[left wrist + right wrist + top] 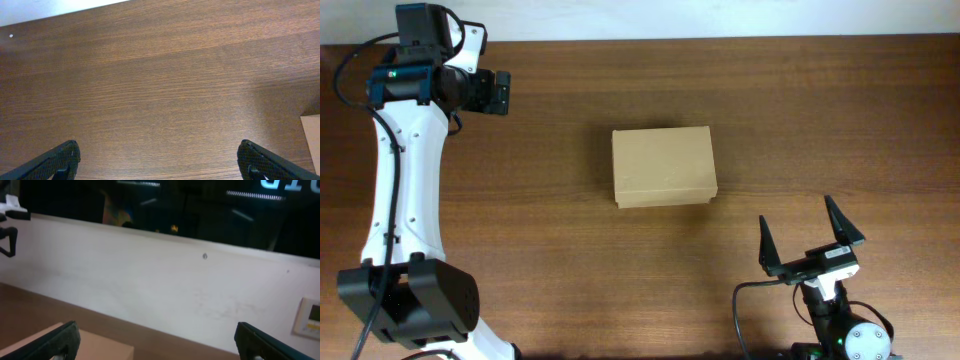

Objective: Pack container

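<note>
The container sits closed near the middle of the table, its long axis parallel to the far edge. The right gripper waits by the near edge towards the right corner, jaws spread and empty. It is probably the nearer arm. The left gripper, likewise spread and empty, hangs by the far-left corner.

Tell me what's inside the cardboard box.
The container is closed, resting on the table. Only its plain tan top shows; any contents are hidden.
</note>
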Controlling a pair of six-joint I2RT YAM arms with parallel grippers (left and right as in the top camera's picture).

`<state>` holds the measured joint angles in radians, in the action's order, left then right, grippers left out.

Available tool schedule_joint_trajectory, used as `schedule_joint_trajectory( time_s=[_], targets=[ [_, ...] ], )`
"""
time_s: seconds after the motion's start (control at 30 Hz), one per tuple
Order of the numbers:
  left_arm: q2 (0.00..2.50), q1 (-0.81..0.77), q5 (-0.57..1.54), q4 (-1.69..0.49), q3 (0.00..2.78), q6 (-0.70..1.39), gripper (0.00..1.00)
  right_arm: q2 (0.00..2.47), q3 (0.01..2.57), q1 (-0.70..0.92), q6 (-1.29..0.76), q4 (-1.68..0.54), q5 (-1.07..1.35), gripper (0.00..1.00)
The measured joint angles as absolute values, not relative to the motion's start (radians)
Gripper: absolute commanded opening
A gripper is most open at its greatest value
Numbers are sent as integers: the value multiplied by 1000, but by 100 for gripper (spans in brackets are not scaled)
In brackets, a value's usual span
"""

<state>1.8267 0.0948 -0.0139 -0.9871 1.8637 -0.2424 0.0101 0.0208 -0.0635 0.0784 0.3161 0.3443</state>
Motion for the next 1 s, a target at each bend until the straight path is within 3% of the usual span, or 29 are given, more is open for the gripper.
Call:
schedule_joint_trajectory(
  time_s=[0.27,0.43,1.0],
  targets=[
    [1827,95,-14,-987,1864,-242,100,10,15,-64,78,171,340,99],
    [1827,95,-14,-987,1864,-242,100,11,12,-64,78,-40,338,99],
    [1827,95,-14,-987,1864,-242,100,15,10,-64,78,-45,337,99]
  ],
)
